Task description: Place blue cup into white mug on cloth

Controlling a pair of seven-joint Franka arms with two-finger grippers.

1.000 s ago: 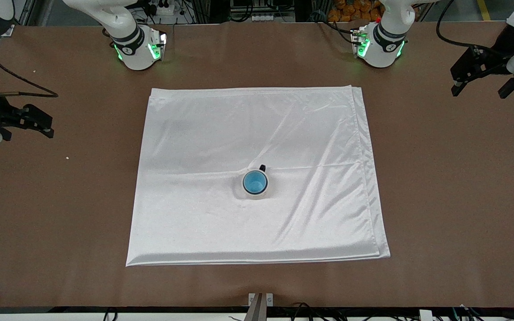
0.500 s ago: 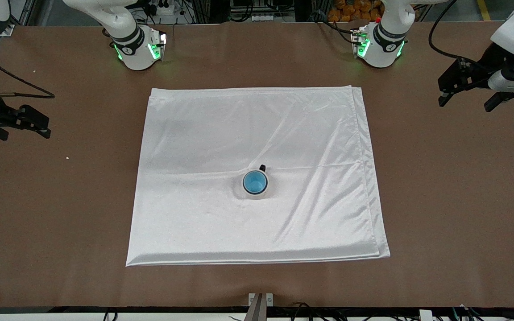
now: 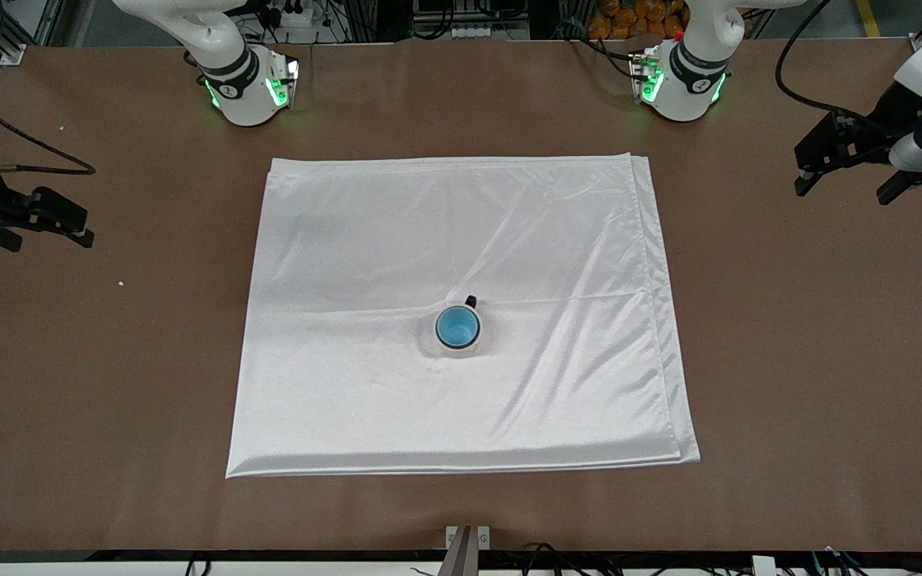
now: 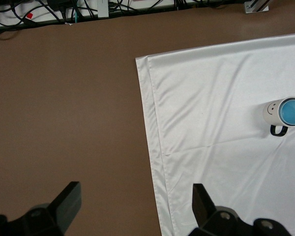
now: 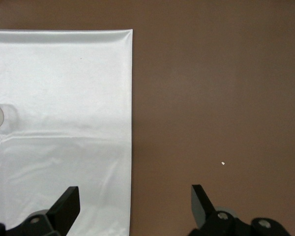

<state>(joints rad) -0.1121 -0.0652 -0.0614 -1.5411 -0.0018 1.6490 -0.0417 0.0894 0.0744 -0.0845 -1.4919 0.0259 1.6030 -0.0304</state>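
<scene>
Both jaws gape wide, empty; white mug (image 3: 471,343) is blue inside.

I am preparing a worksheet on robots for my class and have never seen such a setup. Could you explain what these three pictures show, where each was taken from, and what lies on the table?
Two robot arms stand at a brown table. The large picture looks down from a high camera facing them; each of the other two comes from a camera on one arm's wrist. A white cloth lies spread on the table. On it stands a white mug with a blue inside. The left gripper is over bare table toward its own end, the right gripper likewise at its end. Both are open and hold nothing.
</scene>
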